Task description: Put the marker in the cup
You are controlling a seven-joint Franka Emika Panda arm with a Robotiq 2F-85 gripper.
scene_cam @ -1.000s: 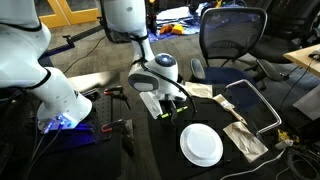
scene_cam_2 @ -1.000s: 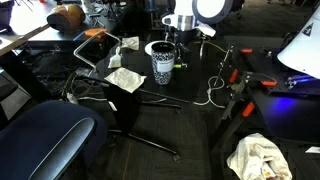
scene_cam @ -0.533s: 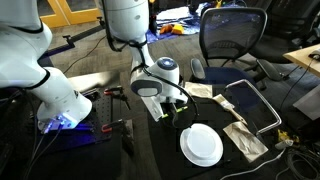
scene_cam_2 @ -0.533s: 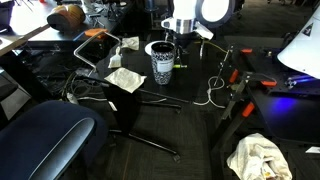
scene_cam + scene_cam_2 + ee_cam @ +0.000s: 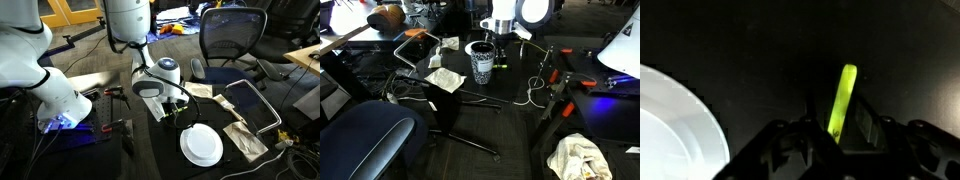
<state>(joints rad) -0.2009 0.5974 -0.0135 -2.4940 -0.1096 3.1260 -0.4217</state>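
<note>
The lime marker [image 5: 844,100] lies on the dark tabletop, and its near end reaches in between the fingers of my gripper [image 5: 840,142]. One finger stands on each side of it, close in. The wrist view is too dark to show whether the pads touch it. In both exterior views the gripper [image 5: 161,103] [image 5: 500,38] points down at the table. The dark speckled cup [image 5: 480,64] stands upright beside it. The white plate [image 5: 675,125] [image 5: 201,145] lies just to one side.
Crumpled cloths [image 5: 243,137] [image 5: 445,79] and a metal chair frame [image 5: 255,100] lie around the dark work surface. An office chair [image 5: 232,40] stands behind. Cables [image 5: 535,85] and red-handled tools [image 5: 570,80] lie near my own arm's base [image 5: 62,105].
The gripper has sunk a little lower toward the table over the marker. Cup, plate and cloths have not moved.
</note>
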